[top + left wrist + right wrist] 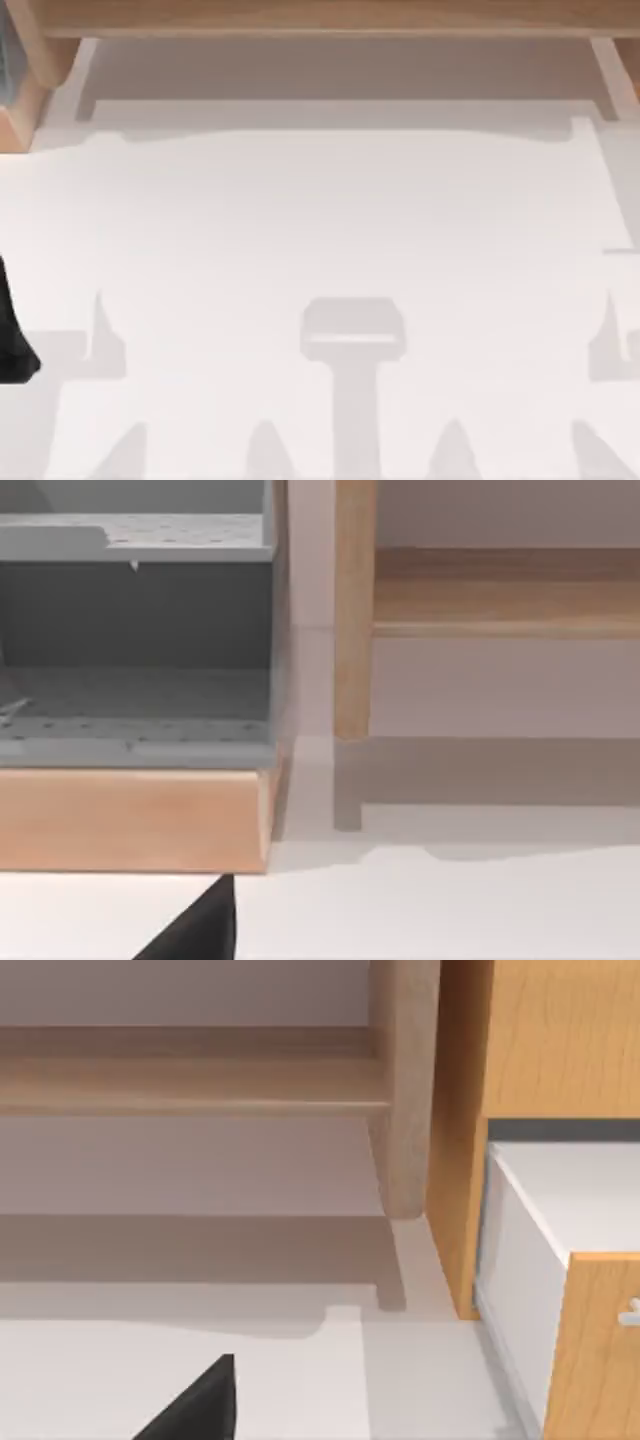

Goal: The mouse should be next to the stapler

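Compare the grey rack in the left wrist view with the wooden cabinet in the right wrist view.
The rack is grey and perforated; the cabinet is orange-brown wood with a white drawer. The rack is open-fronted with shelves showing; the cabinet shows solid panels. The rack sits on a pale wood base; the cabinet stands straight on the table. Both stand beside a pale wooden post.

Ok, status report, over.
Left arm parked at table left edge. Left wrist faces grey shelving, right wrist a wooden cabinet. Wooden shelf along far side.
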Controlling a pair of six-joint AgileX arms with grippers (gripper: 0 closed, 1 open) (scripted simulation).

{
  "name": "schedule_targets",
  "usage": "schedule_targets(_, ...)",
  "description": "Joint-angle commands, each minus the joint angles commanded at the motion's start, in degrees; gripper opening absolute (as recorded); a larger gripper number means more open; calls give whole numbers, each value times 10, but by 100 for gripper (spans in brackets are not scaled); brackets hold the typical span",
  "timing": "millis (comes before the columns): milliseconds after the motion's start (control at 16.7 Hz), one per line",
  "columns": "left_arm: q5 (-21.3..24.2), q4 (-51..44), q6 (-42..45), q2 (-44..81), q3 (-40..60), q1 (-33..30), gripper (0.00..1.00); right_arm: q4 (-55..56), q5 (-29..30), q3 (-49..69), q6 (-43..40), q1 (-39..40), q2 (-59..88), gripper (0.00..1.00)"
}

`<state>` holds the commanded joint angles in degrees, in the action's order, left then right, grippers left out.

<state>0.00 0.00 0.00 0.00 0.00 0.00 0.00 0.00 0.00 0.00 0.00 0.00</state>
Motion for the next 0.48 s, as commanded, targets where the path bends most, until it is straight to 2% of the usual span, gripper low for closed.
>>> schedule_targets(240, 0, 0, 0, 0, 0, 0, 100, -8, -1, 10, -3, -1, 13, 100)
schedule_targets(480, 0, 0, 0, 0, 0, 0, 100, -58, -9, 86, -24, -7, 107, 100)
